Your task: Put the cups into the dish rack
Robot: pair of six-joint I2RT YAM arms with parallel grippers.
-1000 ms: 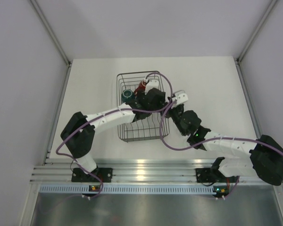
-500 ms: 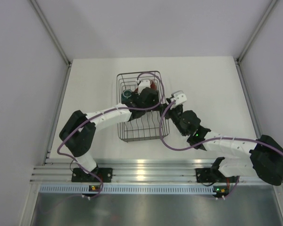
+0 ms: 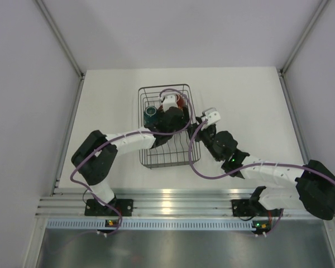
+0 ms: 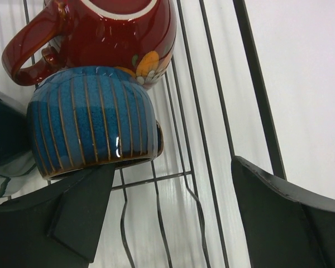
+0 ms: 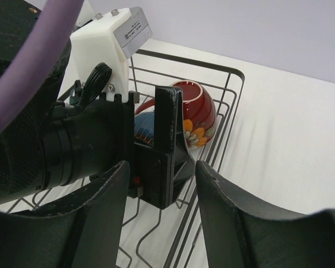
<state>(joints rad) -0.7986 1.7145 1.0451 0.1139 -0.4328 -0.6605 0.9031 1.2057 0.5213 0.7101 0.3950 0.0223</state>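
The dish rack [image 3: 156, 159] is a dark wire basket at mid-table. A red patterned cup [image 4: 106, 33] and a dark-blue ribbed cup [image 4: 92, 128] lie against each other on the rack's floor at its far end. A teal mug [image 3: 151, 112] stands beside them. My left gripper [image 4: 173, 190] hangs open inside the rack just short of the blue cup, whose rim rests by the left finger [image 4: 78, 212]; nothing is between the jaws. My right gripper [image 5: 162, 167] is open and empty at the rack's right rim [image 5: 229, 72], facing the left gripper and the red cup [image 5: 192, 109].
Upright wire prongs [image 4: 123, 223] rise from the rack floor under my left gripper. Purple cables [image 3: 195, 139] loop over the rack's right side between the arms. White table [image 3: 251, 106] spreads to the right of the rack, and grey walls [image 3: 22, 84] close in both sides.
My left arm has shifted slightly left, its wrist still over the cups. The right arm has not moved.
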